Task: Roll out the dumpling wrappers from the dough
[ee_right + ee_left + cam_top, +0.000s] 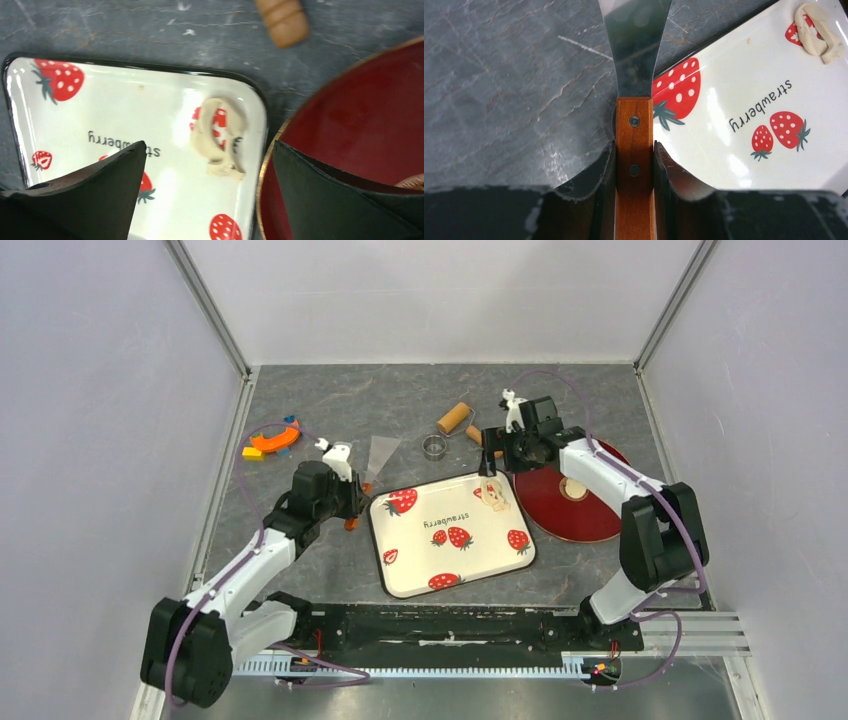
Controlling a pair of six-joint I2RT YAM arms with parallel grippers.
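We see our left claw [634,165] clenched on the wooden handle of a spatula [636,45]. Our right claw [209,150] hangs released above the dough [220,162], which lies crumpled in a corner of the tray [100,100], near the red plate [360,115].

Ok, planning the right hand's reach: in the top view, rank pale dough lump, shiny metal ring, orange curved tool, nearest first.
1. Pale dough lump, right by the right hand.
2. Shiny metal ring, to its left.
3. Orange curved tool, far left.
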